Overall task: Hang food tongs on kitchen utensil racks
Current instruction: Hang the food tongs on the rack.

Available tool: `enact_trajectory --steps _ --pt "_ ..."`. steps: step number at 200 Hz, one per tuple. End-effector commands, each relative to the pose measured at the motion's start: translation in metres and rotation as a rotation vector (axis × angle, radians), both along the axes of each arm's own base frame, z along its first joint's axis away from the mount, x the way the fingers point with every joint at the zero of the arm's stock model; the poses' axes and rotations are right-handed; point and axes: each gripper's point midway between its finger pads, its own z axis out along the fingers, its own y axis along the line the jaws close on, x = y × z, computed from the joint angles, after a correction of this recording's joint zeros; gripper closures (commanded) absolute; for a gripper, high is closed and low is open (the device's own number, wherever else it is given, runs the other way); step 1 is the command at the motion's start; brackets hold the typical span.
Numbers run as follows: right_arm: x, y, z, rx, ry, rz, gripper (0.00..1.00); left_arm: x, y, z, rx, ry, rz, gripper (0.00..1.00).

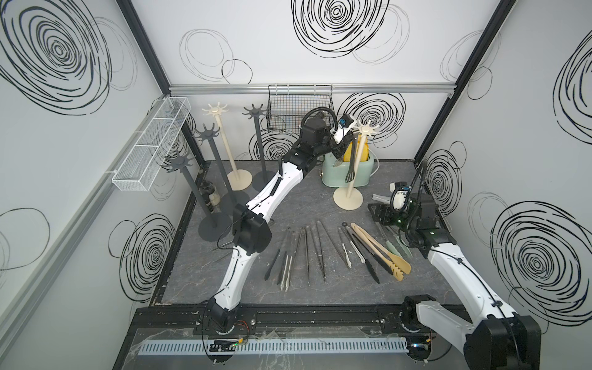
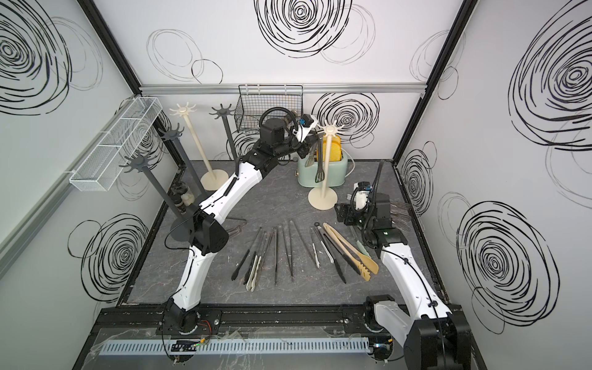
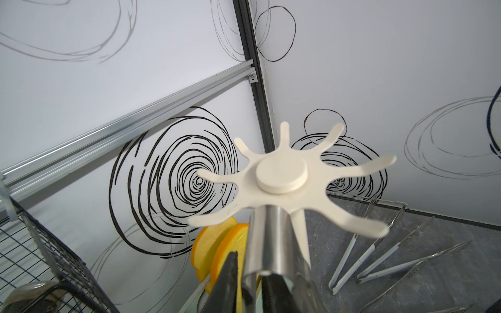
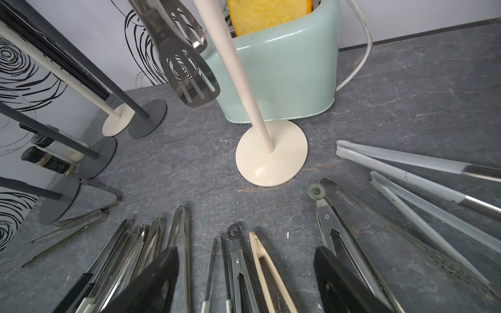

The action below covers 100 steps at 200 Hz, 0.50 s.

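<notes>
High at the back right, my left gripper [image 1: 344, 136] [image 3: 254, 273] is shut on the hinge end of steel food tongs [image 1: 350, 166] [image 3: 267, 238]. That end sits just under the star crown of a cream kitchen utensil rack [image 1: 365, 129] [image 3: 282, 176], and the slotted blades [image 4: 187, 73] hang beside the pole. My right gripper [image 1: 381, 211] [image 4: 245, 281] hovers open and holds nothing, well above several tongs [image 1: 307, 253] lying in a row, among them a beige wooden pair [image 1: 381, 250]. Another cream rack [image 1: 221, 112] and three dark grey racks [image 1: 206, 133] stand at the back left.
A mint toaster [image 1: 347, 171] holding yellow slices stands right behind the cream rack's base [image 4: 271, 160]. A black wire basket [image 1: 298, 105] hangs on the back wall and a white mesh tray [image 1: 150, 150] on the left wall. Spice jars [image 1: 209, 195] sit among the grey racks' bases.
</notes>
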Motion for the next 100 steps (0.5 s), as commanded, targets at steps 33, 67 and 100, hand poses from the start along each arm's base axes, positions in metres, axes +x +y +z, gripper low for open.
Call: enact_trajectory --steps 33,67,100 --pt "0.001 0.004 0.006 0.005 -0.015 0.029 0.19 -0.010 0.004 0.014 0.034 -0.054 0.025 0.78" --pt "0.002 0.013 0.021 0.004 -0.031 0.050 0.19 -0.016 0.016 0.016 0.055 -0.048 0.045 0.78" --pt "0.000 0.035 0.036 -0.020 -0.053 0.089 0.19 -0.025 0.028 0.024 0.061 -0.054 0.061 0.77"
